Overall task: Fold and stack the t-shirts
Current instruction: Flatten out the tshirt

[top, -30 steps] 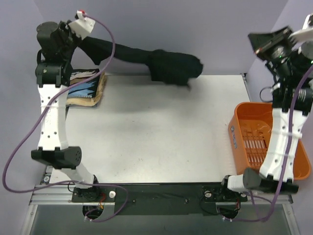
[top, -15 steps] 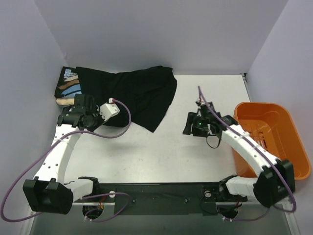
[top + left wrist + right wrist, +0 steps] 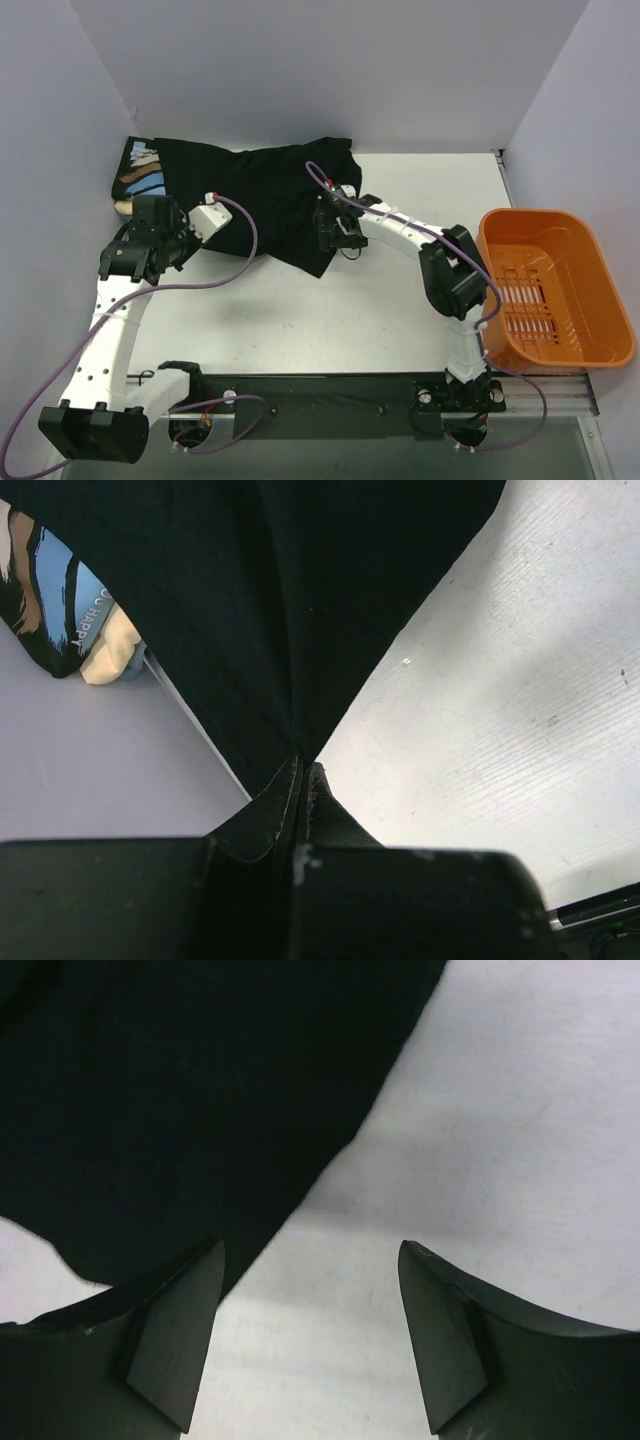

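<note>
The plain black t-shirt lies spread at the table's back left, draped partly over a printed t-shirt and a cream one beneath it. My left gripper is shut on the black shirt's near-left edge. In the left wrist view its jaws pinch the cloth, with the printed shirt and cream shirt beside it. My right gripper hovers open over the black shirt's right edge. Its jaws hold nothing, with the cloth under the left fingertip.
An orange plastic basket sits at the table's right edge. Grey walls close in the back and both sides. White tabletop stretches from the shirt toward the arm bases.
The black shirt, held aloft a second ago, now lies on the table at the back left. The right gripper opened and came to the shirt's right edge. The left arm lowered.
</note>
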Controlling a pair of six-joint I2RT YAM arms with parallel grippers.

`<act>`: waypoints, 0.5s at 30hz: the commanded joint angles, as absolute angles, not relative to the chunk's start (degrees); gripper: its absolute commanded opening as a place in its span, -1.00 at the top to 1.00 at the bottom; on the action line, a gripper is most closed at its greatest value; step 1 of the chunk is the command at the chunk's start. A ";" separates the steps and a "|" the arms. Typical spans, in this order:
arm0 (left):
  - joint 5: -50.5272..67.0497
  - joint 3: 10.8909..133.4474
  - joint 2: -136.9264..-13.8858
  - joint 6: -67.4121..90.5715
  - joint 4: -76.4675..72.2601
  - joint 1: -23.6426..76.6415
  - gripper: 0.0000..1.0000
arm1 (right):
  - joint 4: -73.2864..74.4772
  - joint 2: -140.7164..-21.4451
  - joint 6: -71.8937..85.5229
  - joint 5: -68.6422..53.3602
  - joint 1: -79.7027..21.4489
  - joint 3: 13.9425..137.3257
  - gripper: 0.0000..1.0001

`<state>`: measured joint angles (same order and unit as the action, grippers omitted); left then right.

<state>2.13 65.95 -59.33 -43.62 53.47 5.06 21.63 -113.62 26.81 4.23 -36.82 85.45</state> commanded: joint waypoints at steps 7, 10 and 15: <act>1.50 65.92 -58.62 -43.42 51.60 4.66 1.00 | 24.43 -128.04 27.15 4.49 -37.18 95.54 -0.23; 1.58 66.09 -58.54 -43.51 51.33 4.66 1.00 | 22.69 -129.20 29.52 -1.73 -35.60 94.66 0.42; 1.14 66.18 -58.45 -43.24 51.15 4.66 1.00 | 16.53 -126.49 33.48 -5.88 -32.96 90.18 1.00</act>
